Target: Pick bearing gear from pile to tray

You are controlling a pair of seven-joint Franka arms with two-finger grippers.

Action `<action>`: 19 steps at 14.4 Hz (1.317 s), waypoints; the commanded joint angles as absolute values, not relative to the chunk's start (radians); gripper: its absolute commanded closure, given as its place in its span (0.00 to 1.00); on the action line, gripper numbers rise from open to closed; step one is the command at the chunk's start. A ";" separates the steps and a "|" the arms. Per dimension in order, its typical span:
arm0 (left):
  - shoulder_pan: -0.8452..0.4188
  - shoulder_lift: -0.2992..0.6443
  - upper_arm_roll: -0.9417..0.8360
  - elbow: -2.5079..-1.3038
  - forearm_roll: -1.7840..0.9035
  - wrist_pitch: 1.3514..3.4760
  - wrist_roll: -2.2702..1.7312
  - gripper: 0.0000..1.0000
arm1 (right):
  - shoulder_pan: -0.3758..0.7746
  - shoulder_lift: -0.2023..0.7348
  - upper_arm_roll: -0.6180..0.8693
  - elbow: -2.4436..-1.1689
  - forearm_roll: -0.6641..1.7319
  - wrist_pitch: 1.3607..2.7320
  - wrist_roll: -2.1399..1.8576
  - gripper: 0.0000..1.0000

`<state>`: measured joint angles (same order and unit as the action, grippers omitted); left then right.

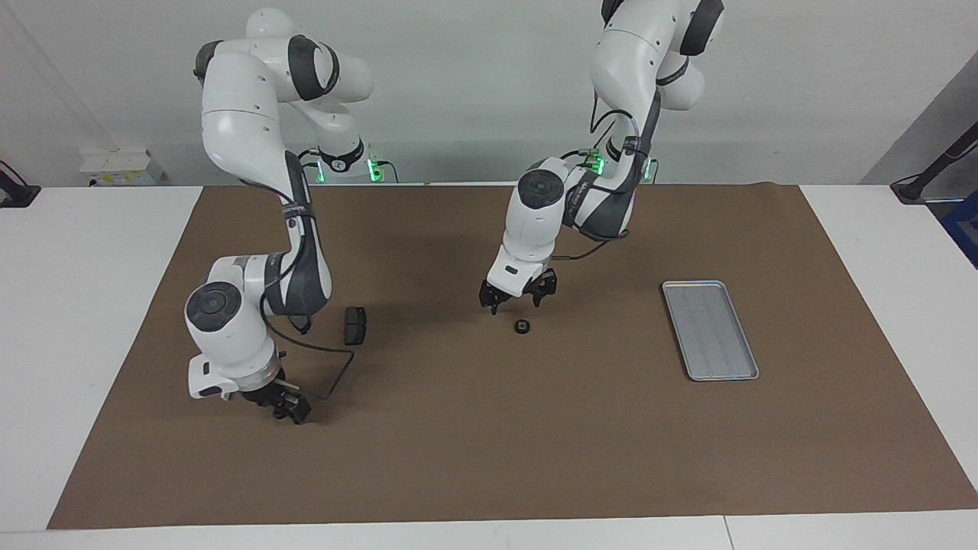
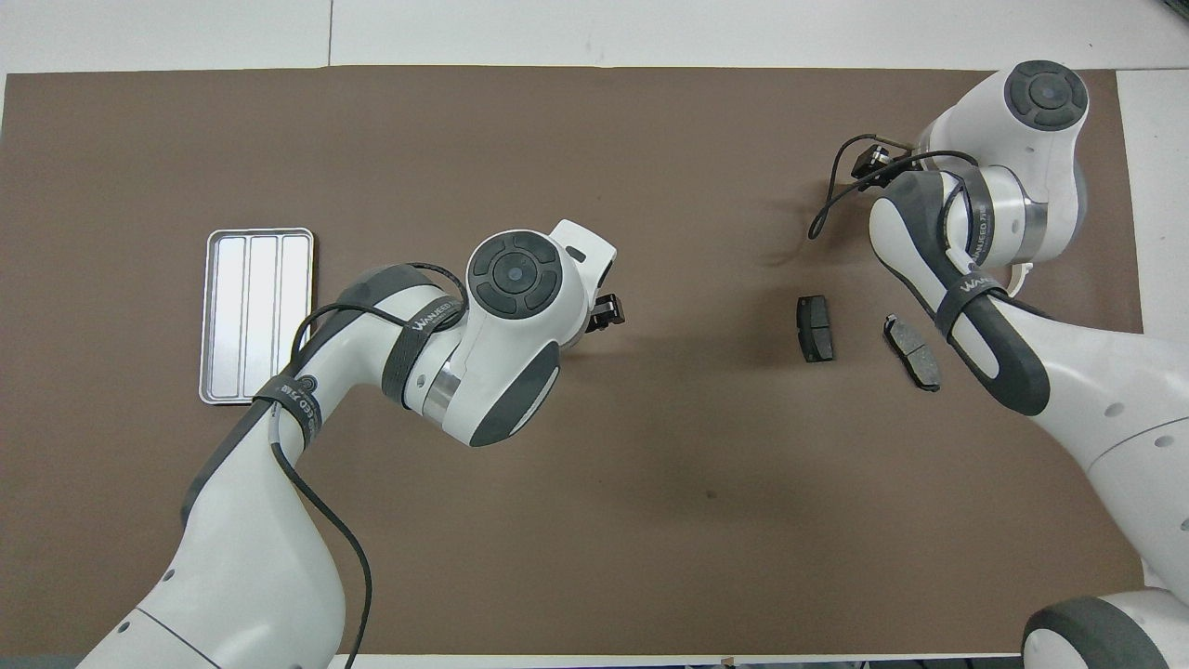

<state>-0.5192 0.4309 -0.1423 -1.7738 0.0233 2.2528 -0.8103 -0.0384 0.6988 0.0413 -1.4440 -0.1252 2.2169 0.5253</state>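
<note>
Hovering over the brown mat [image 1: 489,428] in the facing view, my left gripper [image 1: 518,297] hangs with its fingers apart and nothing between them. The gear [image 1: 523,327] lies just beside it, a little farther from the robots, on the mat. The tray [image 1: 710,329] sits empty, well apart, toward my left arm's end. My worry: the gear is small and low, so if I come down off-centre a finger could nudge it away or pinch only its edge, and it could drop on the way to the tray. My right gripper [image 1: 289,405] waits low over the mat; I cannot tell its fingers. One pad [image 1: 355,325] lies near that arm.

From overhead, my left wrist hides the gear, so alignment cannot be checked there. Two pads [image 2: 816,328] [image 2: 911,351] show near the right arm. White table [image 2: 650,28] borders the mat; a plain wall [image 1: 474,92] stands at the robots' end.
</note>
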 commanded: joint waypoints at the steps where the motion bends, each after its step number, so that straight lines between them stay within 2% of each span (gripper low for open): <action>1: -0.517 0.430 -0.132 -1.808 0.063 2.293 -0.824 0.00 | -0.058 0.704 0.057 -1.448 -0.129 2.240 0.518 0.52; 2: -0.518 0.428 -0.130 -1.819 0.063 2.305 -0.824 0.00 | -0.058 0.704 0.057 -1.448 -0.129 2.241 0.518 0.62; 4: -0.520 0.428 -0.129 -1.833 0.078 2.319 -0.825 0.00 | -0.060 0.704 0.058 -1.448 -0.127 2.240 0.517 0.96; 5: -0.520 0.428 -0.129 -1.841 0.096 2.322 -0.827 0.00 | -0.060 0.704 0.058 -1.448 -0.127 2.238 0.515 1.00; 9: -0.520 0.430 -0.129 -1.861 0.107 2.359 -0.828 0.00 | -0.058 0.703 0.058 -1.445 -0.130 2.215 0.511 1.00; 11: -0.519 0.431 -0.127 -1.871 0.126 2.379 -0.828 0.00 | -0.057 0.690 0.060 -1.430 -0.132 2.156 0.489 1.00; 13: -0.517 0.430 -0.126 -1.887 0.144 2.407 -0.828 0.03 | -0.048 0.640 0.061 -1.427 -0.141 2.065 0.466 1.00; 15: -0.515 0.431 -0.124 -1.884 0.153 2.407 -0.828 0.20 | -0.038 0.576 0.061 -1.428 -0.146 1.990 0.401 1.00; 16: -0.515 0.431 -0.124 -1.884 0.155 2.407 -0.828 0.42 | -0.037 0.534 0.063 -1.427 -0.147 1.930 0.367 1.00; 17: -0.517 0.431 -0.124 -1.882 0.155 2.405 -0.831 0.78 | -0.034 0.494 0.064 -1.427 -0.146 1.878 0.347 1.00; 18: -0.518 0.431 -0.123 -1.878 0.156 2.402 -0.834 1.00 | -0.019 0.450 0.064 -1.427 -0.146 1.820 0.339 1.00; 19: -0.522 0.431 -0.120 -1.873 0.158 2.393 -0.834 1.00 | 0.000 0.411 0.064 -1.427 -0.143 1.763 0.341 1.00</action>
